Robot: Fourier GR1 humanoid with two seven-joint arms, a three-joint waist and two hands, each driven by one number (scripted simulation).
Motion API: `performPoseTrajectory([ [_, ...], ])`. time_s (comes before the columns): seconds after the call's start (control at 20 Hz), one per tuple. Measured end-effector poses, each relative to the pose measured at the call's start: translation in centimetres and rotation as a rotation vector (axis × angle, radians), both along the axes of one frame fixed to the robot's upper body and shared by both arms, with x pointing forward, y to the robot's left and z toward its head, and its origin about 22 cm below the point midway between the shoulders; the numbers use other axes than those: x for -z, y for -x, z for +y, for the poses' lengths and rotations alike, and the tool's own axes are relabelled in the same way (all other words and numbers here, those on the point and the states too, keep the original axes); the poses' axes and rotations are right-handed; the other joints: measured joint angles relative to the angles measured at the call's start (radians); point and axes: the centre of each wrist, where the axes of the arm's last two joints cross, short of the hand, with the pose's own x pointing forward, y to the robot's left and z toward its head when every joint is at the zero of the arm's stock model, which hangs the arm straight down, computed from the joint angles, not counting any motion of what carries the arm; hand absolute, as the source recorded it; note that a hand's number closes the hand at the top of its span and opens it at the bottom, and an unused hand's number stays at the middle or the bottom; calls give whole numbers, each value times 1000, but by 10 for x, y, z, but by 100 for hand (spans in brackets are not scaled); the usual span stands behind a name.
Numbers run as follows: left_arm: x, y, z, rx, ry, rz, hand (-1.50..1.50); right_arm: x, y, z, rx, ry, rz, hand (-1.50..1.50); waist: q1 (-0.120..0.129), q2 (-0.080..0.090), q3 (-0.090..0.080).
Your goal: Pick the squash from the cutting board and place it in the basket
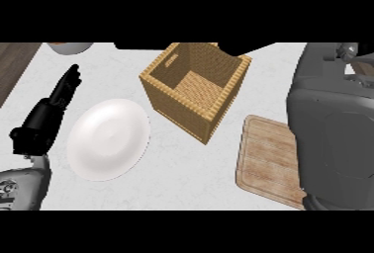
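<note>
Basket [191,94] woven, tan, square, open-topped.

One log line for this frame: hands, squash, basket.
left hand: open, resting beside plate | right hand: partly in view at top edge | squash: not visible | board: visible part bare | basket: nothing seen inside

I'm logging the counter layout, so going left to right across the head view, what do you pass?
Left hand → white plate → wicker basket → wooden cutting board → the grey right forearm. No squash shows.
</note>
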Motion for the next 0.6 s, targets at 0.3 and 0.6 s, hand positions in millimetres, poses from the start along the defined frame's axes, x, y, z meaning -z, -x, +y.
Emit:
performPoseTrajectory([
  [0.3, 3, 6, 0, 9, 4, 1, 0, 1, -31, 37, -20, 5, 117, 150, 7, 2, 0],
  [0.6, 4, 2, 0, 10, 5, 3, 0, 8, -57, 54, -25, 18, 252, 150, 4, 3, 0],
])
